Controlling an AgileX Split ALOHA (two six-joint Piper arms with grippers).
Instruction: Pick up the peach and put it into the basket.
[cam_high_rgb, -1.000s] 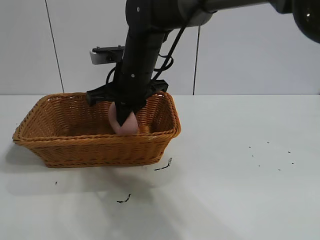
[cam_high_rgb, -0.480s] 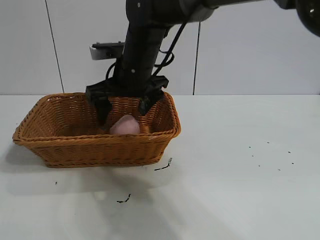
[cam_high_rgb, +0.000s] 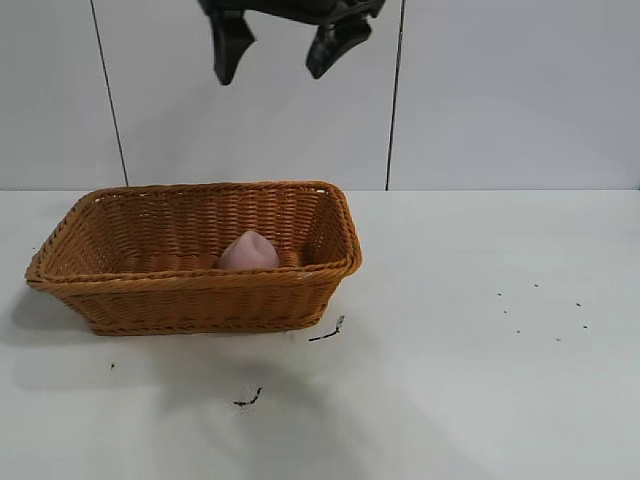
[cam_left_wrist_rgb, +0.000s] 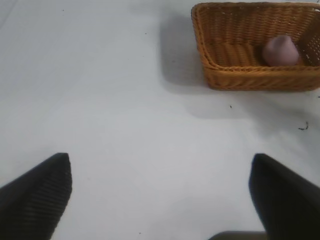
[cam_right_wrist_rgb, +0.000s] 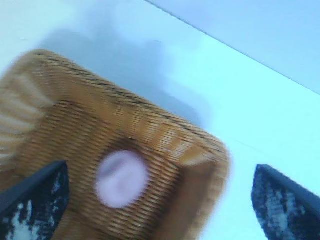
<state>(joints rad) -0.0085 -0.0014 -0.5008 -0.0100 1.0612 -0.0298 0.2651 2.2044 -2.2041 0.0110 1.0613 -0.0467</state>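
One peach (cam_high_rgb: 248, 252) in basket (cam_high_rgb: 200, 297) — right gripper (cam_high_rgb: 283, 45) high, fingers apart

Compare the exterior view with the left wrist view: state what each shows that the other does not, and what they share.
Only the exterior view shows the right gripper, open and empty, high above the basket, plus the wall behind the table.

Only the left wrist view shows the left gripper, open and empty over bare table, well away from the basket.

Both show the peach lying inside the basket toward one end, touching no gripper, and dark specks on the table near the basket.
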